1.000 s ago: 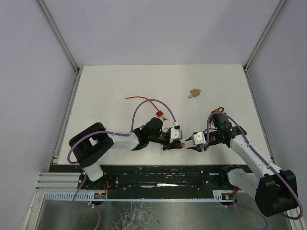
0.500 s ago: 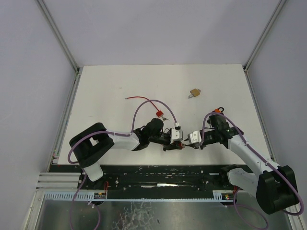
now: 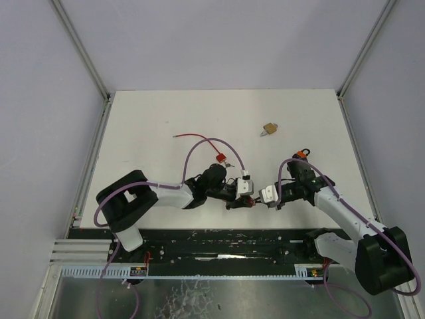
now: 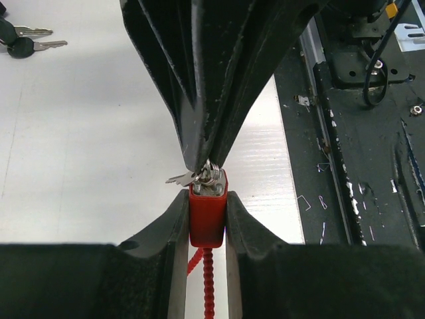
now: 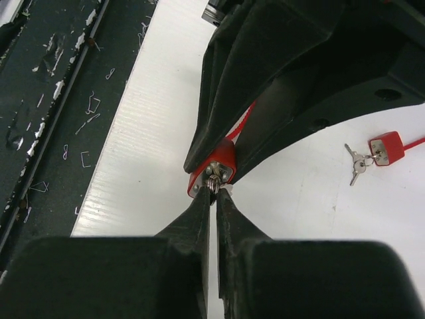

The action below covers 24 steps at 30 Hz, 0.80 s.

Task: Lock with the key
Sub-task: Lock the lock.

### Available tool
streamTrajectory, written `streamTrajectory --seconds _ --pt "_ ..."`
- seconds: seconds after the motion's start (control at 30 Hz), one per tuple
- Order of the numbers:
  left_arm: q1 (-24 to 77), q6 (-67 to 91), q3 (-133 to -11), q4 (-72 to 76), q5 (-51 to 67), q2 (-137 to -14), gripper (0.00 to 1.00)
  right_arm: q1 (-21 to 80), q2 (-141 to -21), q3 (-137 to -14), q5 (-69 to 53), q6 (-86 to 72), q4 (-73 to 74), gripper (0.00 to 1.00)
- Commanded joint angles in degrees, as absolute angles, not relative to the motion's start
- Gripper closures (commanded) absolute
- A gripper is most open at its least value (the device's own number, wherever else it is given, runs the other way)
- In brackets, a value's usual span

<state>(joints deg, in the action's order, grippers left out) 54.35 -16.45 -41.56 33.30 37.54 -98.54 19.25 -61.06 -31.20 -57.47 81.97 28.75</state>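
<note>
Both shut | L grip (image 4: 206, 201) clamps red lock (image 4: 206, 224) | R grip (image 5: 212, 195) pinches key (image 5: 212, 184)

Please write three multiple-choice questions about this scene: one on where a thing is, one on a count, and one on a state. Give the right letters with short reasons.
1. Where does the small brass padlock lie?
A) on the white table, beyond both arms
B) hanging on the back wall
C) on the floor

2. How many red padlocks show in the right wrist view?
A) one
B) two
C) four

3. How is the right gripper?
A) wide open, high above the table
B) shut on the silver key
C) out of every view

Answers:
1 A: it lies alone on the table, apart from both grippers.
2 B: the held red padlock sits in the left gripper, and the second red padlock lies on the table with keys beside it.
3 B: its fingers pinch the key that sticks out of the held red padlock.
</note>
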Motion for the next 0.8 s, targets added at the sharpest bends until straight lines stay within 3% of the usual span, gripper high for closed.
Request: streamTrajectory --seconds 0.0,0.33,0.6,0.77 --pt "54.76 -16.19 -43.69 33.02 39.34 -99.4 1.0 20.02 -60.04 -32.73 -58.46 89.59 32.78 0.99" --pt "52.16 -20.14 -45.92 22.58 44.63 -101.61 1.0 18.58 -48.27 -33.71 -56.27 97.92 37.22 1.0" --pt "51.64 -21.02 -44.41 23.02 36.52 -99.87 1.0 15.36 -50.15 -37.56 -62.79 92.99 42.44 1.0" --pt "51.58 -20.31 -44.13 22.48 41.85 -97.25 1.0 14.71 -50.6 -39.0 -64.25 89.56 43.23 1.0"
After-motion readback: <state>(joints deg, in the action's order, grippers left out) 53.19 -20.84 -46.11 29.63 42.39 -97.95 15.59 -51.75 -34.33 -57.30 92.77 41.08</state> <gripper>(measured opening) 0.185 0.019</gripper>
